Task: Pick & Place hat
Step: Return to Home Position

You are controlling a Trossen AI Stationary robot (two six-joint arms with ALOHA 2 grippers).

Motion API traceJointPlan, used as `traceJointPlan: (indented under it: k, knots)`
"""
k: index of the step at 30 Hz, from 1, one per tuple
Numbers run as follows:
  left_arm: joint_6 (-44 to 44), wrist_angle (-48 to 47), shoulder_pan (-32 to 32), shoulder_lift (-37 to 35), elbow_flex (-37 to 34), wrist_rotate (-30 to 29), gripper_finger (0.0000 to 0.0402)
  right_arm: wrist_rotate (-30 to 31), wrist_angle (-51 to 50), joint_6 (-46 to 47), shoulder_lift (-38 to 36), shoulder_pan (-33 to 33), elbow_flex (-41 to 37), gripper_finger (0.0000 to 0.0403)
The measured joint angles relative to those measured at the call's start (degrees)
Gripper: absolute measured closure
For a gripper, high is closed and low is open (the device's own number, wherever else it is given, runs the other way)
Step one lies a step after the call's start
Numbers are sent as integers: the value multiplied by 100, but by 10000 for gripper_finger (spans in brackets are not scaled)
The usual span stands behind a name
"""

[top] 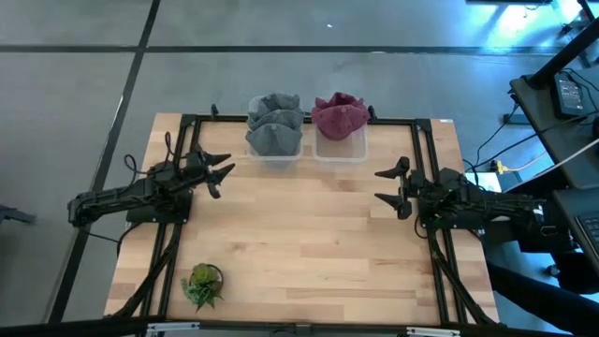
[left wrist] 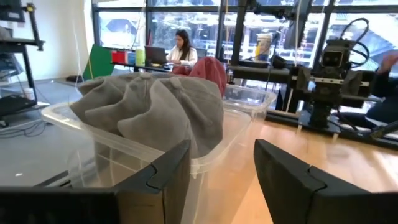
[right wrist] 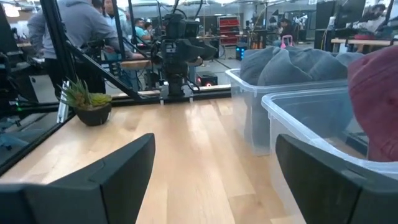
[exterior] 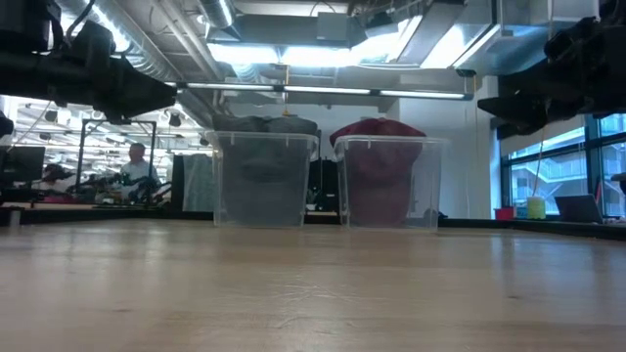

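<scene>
Several grey hats point(top: 274, 122) are piled in a clear bin point(top: 274, 154) at the table's far edge; dark red hats point(top: 338, 114) partly fill the clear bin point(top: 340, 150) to its right. Both piles rise above their rims in the low view, grey hats point(exterior: 264, 125) and red hats point(exterior: 380, 130). My left gripper point(top: 225, 170) is open, above the table left of the grey bin, touching nothing; the grey hats point(left wrist: 149, 112) are in its wrist view. My right gripper point(top: 384, 185) is open above the table, right of and nearer than the red bin, holding nothing.
A small potted plant point(top: 203, 285) stands near the table's near-left corner, also plant point(right wrist: 89, 102) in the right wrist view. Black frame rails point(top: 426, 159) run along the table's sides and far edge. Bare wood point(top: 309, 225) lies between the arms. People sit in the room behind.
</scene>
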Motion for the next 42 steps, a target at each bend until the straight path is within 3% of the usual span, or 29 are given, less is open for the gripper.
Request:
traceJointPlan:
  k: [10,14,17,24,42]
  knots:
    - [104,-13,-2,66,-2,101,231,67,10,-86,5,1,0,70]
    - [104,-12,-2,66,-2,104,231,1497,237,-396,114,-9,7,70]
    - [104,-13,-2,66,-2,106,231,1974,272,-1065,113,-7,7,70]
    - [104,-12,-2,66,-2,112,231,1943,273,-1905,114,-7,7,70]
    - [102,-12,-2,69,-2,110,231,1941,272,-1919,114,-11,7,70]
